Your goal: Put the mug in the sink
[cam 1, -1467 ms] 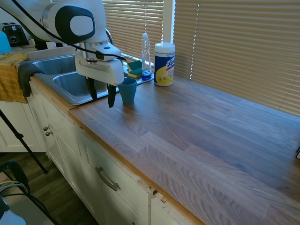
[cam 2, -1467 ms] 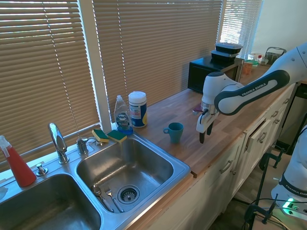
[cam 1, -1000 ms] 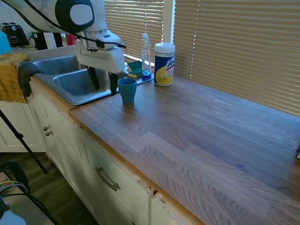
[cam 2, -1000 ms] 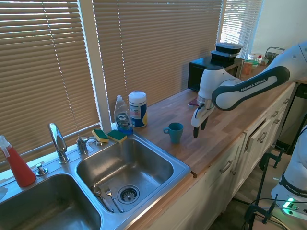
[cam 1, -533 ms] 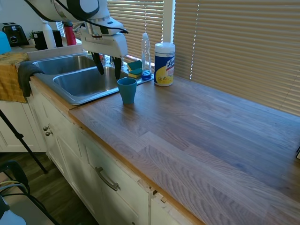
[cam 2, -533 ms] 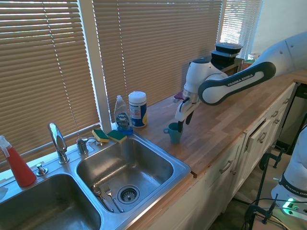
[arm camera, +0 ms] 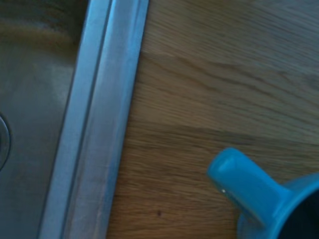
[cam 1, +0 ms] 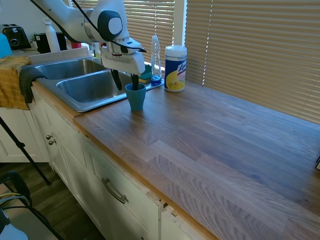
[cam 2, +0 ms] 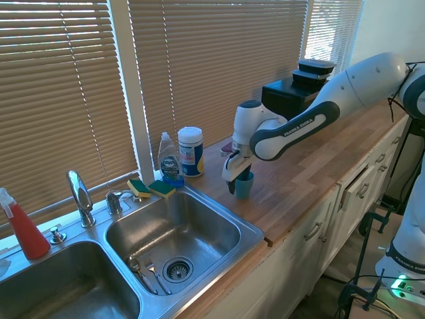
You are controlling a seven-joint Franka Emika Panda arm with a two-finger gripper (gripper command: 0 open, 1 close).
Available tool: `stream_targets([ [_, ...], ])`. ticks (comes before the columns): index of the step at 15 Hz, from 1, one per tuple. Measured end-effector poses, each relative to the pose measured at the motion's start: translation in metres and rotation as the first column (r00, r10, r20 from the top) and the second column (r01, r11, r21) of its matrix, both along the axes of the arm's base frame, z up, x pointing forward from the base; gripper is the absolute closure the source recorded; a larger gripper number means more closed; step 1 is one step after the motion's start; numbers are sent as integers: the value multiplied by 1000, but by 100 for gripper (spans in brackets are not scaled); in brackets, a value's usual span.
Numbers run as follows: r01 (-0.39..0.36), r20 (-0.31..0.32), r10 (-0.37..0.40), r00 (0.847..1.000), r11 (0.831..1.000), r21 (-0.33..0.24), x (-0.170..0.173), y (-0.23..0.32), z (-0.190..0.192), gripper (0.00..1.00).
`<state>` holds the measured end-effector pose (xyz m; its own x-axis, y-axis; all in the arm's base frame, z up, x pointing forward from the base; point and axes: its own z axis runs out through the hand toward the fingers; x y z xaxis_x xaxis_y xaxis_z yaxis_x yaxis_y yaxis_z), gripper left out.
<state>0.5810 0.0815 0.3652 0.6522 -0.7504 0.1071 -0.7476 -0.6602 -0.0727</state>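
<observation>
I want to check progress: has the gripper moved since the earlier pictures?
Yes. The gripper has come from the counter's front edge toward the window, nearer the wipes canister. It is now at the mug, one finger inside the rim.

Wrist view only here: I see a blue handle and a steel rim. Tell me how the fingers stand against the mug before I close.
Observer: The gripper is open. One finger dips inside the mug, the other hangs outside it, on the sink's side.
Operator: Give me the mug's pose.
Observer: It stands upright on the counter, close beside the rim of the sink, not over the basin.
Operator: Report what lies in that basin.
Observer: Utensils lie beside the drain.
</observation>
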Motion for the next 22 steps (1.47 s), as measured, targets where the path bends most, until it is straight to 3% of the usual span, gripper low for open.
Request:
stream_targets([
  [6, -5, -29, 5, 1000, 1000, -3, 3, 5, -19, 100],
  [22, 11, -12, -11, 1000, 1000, 2, 4, 1, -10, 100],
])
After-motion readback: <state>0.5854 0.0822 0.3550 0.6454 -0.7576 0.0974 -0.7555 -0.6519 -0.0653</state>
